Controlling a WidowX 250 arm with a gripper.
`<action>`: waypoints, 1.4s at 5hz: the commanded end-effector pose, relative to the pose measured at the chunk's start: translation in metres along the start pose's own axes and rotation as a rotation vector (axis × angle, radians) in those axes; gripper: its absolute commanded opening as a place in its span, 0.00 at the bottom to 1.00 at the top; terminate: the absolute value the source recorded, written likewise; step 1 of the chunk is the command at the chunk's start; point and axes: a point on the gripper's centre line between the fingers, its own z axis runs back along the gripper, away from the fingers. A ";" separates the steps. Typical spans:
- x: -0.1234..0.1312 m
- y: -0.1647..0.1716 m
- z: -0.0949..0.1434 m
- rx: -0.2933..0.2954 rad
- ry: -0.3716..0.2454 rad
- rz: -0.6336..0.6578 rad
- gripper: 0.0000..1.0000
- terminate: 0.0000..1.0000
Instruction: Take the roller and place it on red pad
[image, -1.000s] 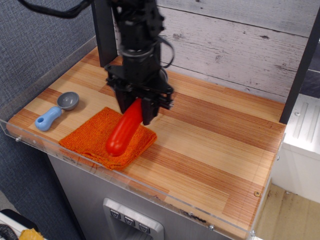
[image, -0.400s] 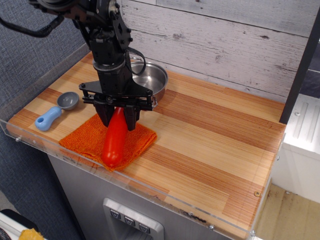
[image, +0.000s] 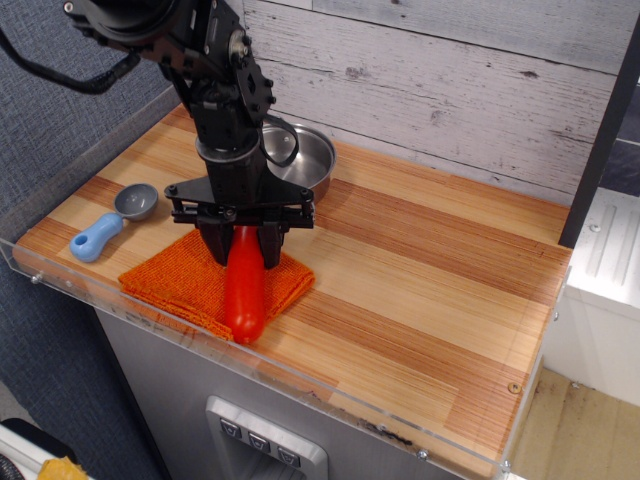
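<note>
The roller (image: 244, 288) is a glossy red cylinder. It points toward the front edge, its upper end between my gripper's fingers and its lower end over the front corner of the red pad (image: 180, 275). The red pad is an orange-red knitted cloth lying flat at the front left of the wooden table. My gripper (image: 241, 240) is shut on the roller's upper end, right above the pad. I cannot tell whether the roller's lower end touches the cloth.
A steel pot (image: 297, 160) stands behind the gripper near the back wall. A blue-handled grey scoop (image: 112, 222) lies left of the pad. A clear acrylic rim (image: 130, 300) runs along the table's front and left edges. Bare wood lies to the right.
The arm has moved left from in front of the pot, uncovering it. The roller has swung from slanting left to pointing nearly straight at the front edge, still held.
</note>
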 end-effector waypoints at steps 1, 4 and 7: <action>-0.007 0.011 0.009 0.037 -0.036 0.039 0.00 0.00; -0.012 0.025 0.020 0.039 -0.043 0.060 1.00 0.00; 0.016 -0.015 0.088 0.023 -0.205 -0.259 1.00 0.00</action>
